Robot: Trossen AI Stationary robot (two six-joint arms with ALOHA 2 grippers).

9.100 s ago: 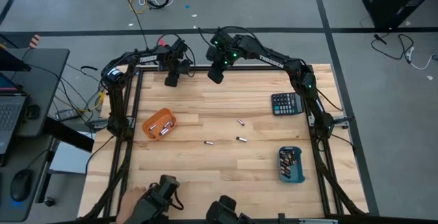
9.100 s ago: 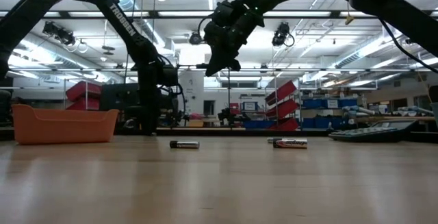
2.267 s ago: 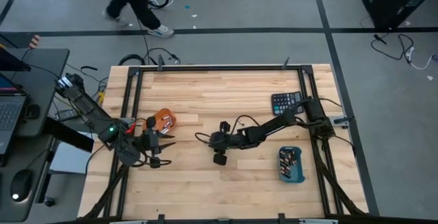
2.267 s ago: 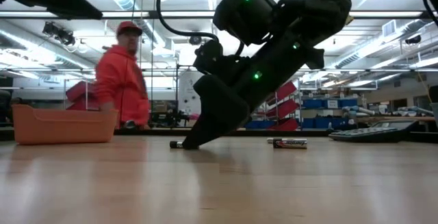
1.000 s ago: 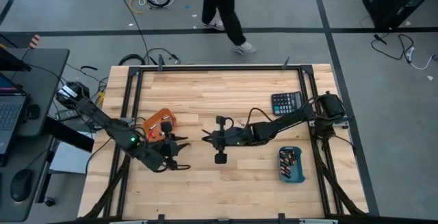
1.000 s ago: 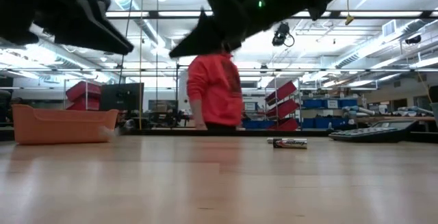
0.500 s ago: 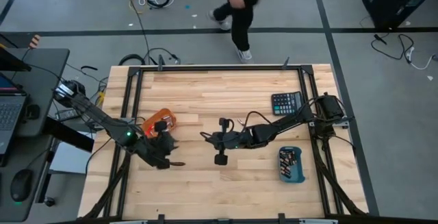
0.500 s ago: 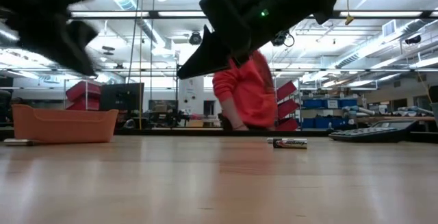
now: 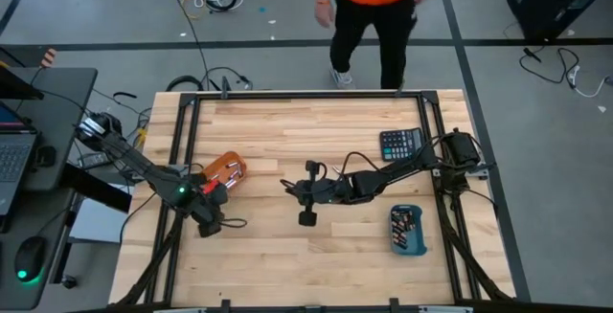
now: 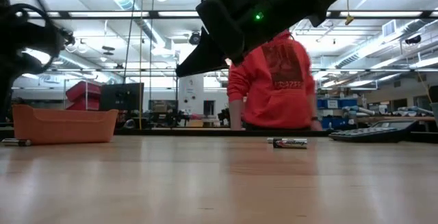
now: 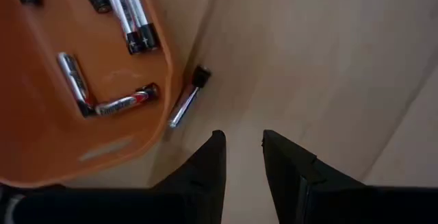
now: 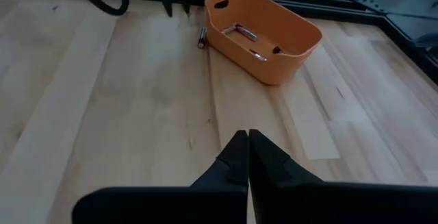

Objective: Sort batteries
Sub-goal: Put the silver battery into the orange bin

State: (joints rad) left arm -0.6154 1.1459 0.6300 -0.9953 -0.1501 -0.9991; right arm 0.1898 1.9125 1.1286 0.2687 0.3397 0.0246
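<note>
While the right arm reaches low across the worktop [image 9: 287, 256] from its post near the calculator [image 9: 400, 145], its right pincer [image 12: 247, 142] hangs above the boards with both fingers pressed together and nothing between them. Beyond its tips stands the orange tray [image 12: 263, 35] holding several batteries [image 12: 245, 33], with one loose battery [image 11: 186, 101] lying against the tray's outer wall. The left pincer [image 11: 241, 152] hovers just beside that cell, fingers slightly spread, empty. Farther off, a person [image 9: 375, 7] stands behind the worktop.
</note>
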